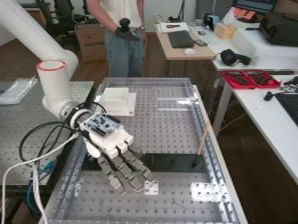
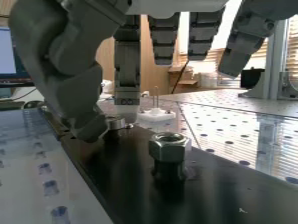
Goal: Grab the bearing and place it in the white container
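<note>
One hex nut (image 2: pixel 170 146) stands nearest you on the dark strip (image 2: pixel 226 192). Just beyond sits a metal ring, which you can take as the bearing (image 2: pixel 116 122), near the thumb tip. Your hand (image 1: pixel 110 141) looks nearly closed, fingers long, thumb and one finger lined up probably for a pinch. Farther up the bench, what seems your white container (image 1: pixel 116 98) stands apart, likely to leave the fingers room.
</note>
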Robot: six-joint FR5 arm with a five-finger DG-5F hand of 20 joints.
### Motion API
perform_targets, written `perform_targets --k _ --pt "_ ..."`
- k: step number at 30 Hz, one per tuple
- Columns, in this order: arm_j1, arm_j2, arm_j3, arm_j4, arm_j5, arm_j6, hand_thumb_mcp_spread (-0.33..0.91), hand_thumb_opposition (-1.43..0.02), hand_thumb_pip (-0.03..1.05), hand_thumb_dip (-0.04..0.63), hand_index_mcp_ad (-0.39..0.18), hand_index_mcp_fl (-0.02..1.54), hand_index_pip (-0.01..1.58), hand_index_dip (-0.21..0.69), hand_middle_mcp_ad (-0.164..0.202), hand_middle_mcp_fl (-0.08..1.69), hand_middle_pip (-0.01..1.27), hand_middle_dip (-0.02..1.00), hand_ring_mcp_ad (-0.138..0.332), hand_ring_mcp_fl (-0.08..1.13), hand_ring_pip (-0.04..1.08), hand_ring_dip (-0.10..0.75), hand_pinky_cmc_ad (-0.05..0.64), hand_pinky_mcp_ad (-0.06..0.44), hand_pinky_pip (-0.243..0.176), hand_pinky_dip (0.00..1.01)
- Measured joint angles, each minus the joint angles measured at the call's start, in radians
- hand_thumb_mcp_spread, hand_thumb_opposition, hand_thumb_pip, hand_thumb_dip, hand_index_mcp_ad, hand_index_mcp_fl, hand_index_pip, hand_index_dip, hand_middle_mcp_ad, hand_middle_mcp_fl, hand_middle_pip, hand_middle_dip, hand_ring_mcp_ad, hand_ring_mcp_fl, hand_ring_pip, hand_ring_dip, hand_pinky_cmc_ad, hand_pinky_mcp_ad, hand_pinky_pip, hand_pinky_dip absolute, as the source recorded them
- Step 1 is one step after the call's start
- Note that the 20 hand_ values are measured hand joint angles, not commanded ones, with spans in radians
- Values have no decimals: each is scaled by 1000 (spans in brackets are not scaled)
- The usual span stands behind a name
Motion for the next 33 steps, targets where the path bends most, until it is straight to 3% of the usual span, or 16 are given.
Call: perform_targets --k 20,23,28,30,33 --pt "0 -5 7 2 0 -10 370 -852 672 267 -51 265 1518 12 93 2 117 150 164 -2 72 56 344 250 -105 368" --pt "4 -9 12 5 5 -15 368 -867 672 278 -26 265 1518 12 72 2 120 150 166 -2 75 59 347 248 -105 358" --pt "4 -6 7 20 4 -20 382 -894 660 267 -28 298 1518 9 73 19 120 150 164 -2 80 65 347 229 -105 325" --pt "2 2 4 25 0 -26 379 -887 560 267 -30 401 1520 9 72 19 120 150 164 -2 79 65 344 232 -105 314" --pt "-2 17 0 33 -9 -37 374 -881 545 267 -30 419 1520 9 72 19 120 150 164 -2 82 65 330 213 -105 314"
